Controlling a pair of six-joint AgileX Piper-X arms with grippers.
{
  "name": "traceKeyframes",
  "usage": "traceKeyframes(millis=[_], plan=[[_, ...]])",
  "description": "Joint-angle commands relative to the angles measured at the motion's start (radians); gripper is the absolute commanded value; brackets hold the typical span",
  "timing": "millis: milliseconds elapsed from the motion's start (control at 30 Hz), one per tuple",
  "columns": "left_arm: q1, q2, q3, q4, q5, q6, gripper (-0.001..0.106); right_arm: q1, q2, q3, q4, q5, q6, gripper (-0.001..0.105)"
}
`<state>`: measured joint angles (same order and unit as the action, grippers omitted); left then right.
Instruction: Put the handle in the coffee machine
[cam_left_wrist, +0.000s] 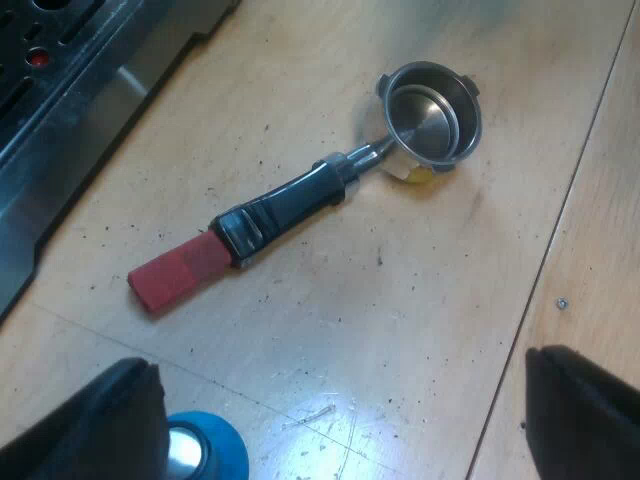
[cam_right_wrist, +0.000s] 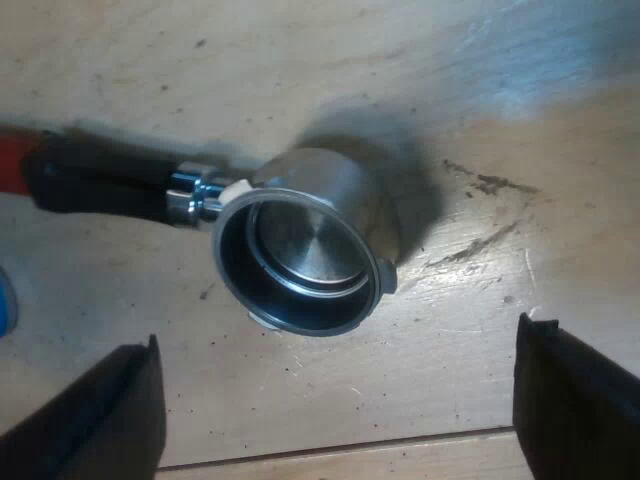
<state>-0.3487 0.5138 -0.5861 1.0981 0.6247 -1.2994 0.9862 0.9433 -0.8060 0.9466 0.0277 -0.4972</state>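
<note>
The holder lies loose on the counter, well apart from the machine. Its red end points toward the machine's base, and its metal basket is at the far end.

The main risk is likely a bad grasp. The basket is round, smooth metal, so if the right tool closes on it off-centre, the holder may slip out or turn on the counter. A holder taken crooked would then probably not meet the machine's front squarely. A second risk is the blue tamper, which stands just beside one finger of the left tool. A sideways move there could knock it over. Both arms also seem to aim at the same thing, so they may come in each other's way.

The left tool hovers above the counter near the handle's side, tilted toward the holder. Its fingers are spread wide and it holds nothing. The right tool hangs over the basket, looking down into it. It is also spread wide and empty, and does not touch the metal.
</note>
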Motion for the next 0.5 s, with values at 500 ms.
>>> traceKeyframes(millis=[500], plan=[[-0.004,-0.005,-0.011,-0.022,0.010,0.001,0.075,0.135,0.221,-0.088,-0.034,0.045,0.135,0.076]])
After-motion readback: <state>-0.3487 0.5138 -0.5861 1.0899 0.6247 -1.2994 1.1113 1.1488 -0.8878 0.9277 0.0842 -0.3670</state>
